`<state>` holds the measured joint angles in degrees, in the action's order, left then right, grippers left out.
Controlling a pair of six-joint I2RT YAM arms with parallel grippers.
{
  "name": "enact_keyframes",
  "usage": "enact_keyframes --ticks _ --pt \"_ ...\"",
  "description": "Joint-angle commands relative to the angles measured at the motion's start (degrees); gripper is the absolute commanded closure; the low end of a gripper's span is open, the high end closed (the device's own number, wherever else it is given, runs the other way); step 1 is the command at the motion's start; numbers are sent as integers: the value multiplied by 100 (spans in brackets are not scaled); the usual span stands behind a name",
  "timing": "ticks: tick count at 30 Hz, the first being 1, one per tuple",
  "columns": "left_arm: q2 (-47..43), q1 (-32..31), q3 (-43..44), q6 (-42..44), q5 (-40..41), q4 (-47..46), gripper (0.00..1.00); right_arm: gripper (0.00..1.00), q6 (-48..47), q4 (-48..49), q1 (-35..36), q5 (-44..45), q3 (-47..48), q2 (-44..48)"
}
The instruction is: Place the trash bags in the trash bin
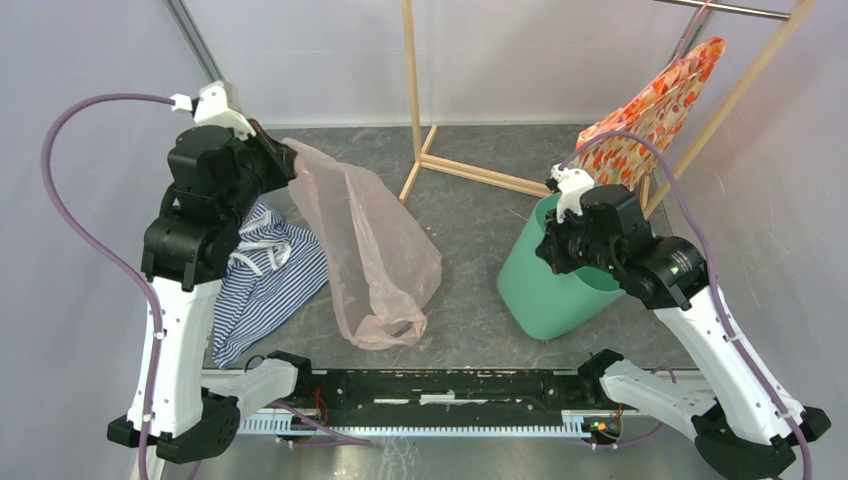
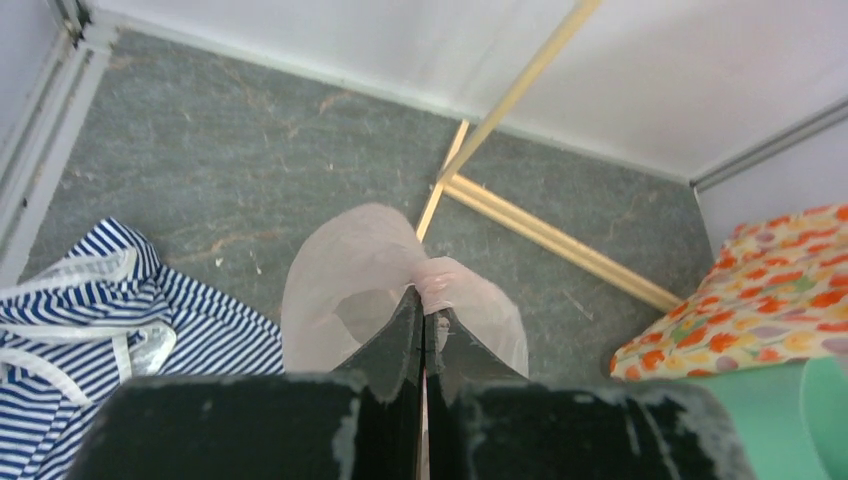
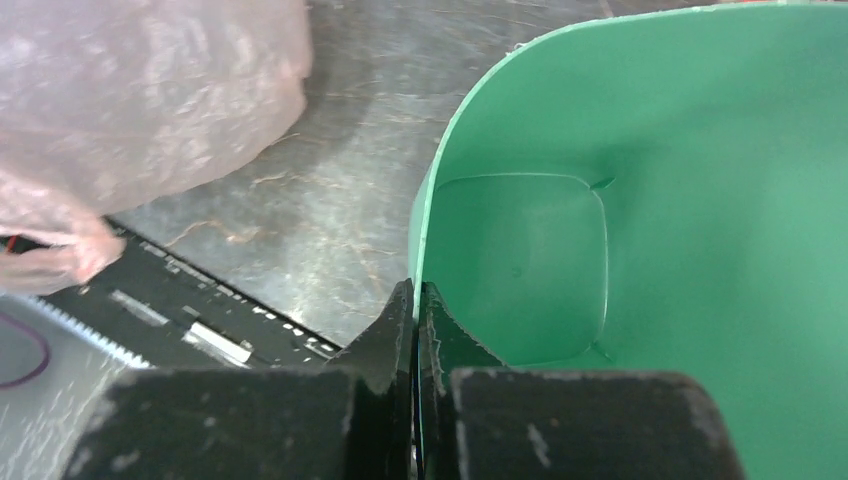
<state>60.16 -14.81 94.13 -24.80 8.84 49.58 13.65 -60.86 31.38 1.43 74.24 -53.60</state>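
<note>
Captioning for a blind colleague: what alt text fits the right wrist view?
The right fingers are shut on the rim of the mint-green trash bin, its visible inside bare. The crinkly pale-pink trash bag fills the upper left, over the grey table.

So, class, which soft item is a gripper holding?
The translucent pale-pink bag, pinched in the left gripper. The striped cloth and the orange floral bag are in no gripper.

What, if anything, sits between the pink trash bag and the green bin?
Nothing visible. Bare table separates the trash bag, pinched by the left gripper, from the trash bin, whose rim the right gripper clamps. The wooden frame's base lies farther back; the striped cloth is on the bag's other side.
</note>
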Motion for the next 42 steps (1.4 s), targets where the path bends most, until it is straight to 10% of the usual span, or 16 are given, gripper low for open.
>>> enact_keyframes --ticks 1,13,23,42 --pt "339 22 889 -76 530 -165 98 100 0 541 593 -424 304 -118" --pt "1236 22 2480 -688 1062 -986 98 100 612 1572 3364 2084 949 -1625" --pt "1315 22 2845 -825 1848 -2317 98 100 478 2702 3696 2149 1279 -2809" --pt "1391 22 2960 -998 1567 -3635 98 49 438 3583 3763 1557 2010 -3714"
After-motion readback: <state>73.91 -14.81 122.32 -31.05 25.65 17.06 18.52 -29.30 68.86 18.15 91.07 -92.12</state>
